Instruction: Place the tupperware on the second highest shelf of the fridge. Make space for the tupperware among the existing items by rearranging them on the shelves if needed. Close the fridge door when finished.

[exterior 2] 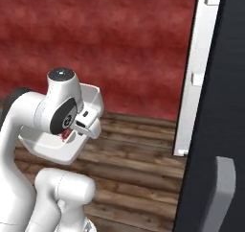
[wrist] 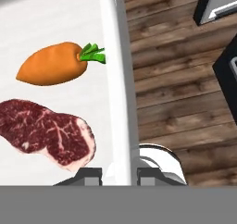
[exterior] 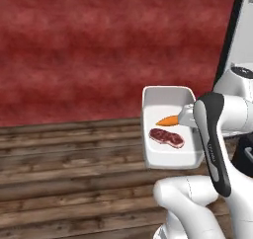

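Nothing readable anywhere, honestly. Only a faint pale marking running down the dark strip on the arm [exterior: 213,151], way too small and blurry to make out. No labels, brands or numbers elsewhere.

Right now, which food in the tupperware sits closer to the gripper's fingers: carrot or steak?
The steak: dark red slab reaching down toward the fingertips. The orange carrot lies farther up the tupperware.

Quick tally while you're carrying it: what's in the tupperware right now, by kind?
Carrot: 1
Steak: 1
Total: 2 food items in the tupperware, held off the floor with the end effector clamped on its side wall.
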### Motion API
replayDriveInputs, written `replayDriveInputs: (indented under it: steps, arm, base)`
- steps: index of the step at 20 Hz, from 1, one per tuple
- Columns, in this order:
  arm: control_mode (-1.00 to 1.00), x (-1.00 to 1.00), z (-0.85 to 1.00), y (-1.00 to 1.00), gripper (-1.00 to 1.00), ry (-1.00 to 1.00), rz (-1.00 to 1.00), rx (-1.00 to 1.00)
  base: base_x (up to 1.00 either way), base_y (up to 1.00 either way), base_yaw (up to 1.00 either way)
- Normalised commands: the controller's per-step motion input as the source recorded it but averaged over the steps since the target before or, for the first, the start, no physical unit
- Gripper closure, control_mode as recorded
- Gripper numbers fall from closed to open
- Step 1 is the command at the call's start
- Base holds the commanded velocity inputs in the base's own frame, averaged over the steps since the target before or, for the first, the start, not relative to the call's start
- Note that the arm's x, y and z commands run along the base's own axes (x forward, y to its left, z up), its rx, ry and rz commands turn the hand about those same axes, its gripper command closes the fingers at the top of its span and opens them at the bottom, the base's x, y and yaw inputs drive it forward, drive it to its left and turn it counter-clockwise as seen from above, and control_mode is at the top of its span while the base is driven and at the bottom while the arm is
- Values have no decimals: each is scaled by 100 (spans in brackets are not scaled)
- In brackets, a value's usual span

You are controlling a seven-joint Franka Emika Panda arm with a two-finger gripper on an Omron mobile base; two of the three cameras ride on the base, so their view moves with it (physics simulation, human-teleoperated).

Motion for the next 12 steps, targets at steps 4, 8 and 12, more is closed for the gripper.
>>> replayDriveInputs:
  steps: [4,8,12]
  arm:
    - [100,0,0,0,100,0,0,0]
    - [100,0,0,0,100,0,0,0]
    - [100,0,0,0,100,0,0,0]
  base:
    - [97,5,0]
    - [61,19,-11]
    - [42,37,-25]
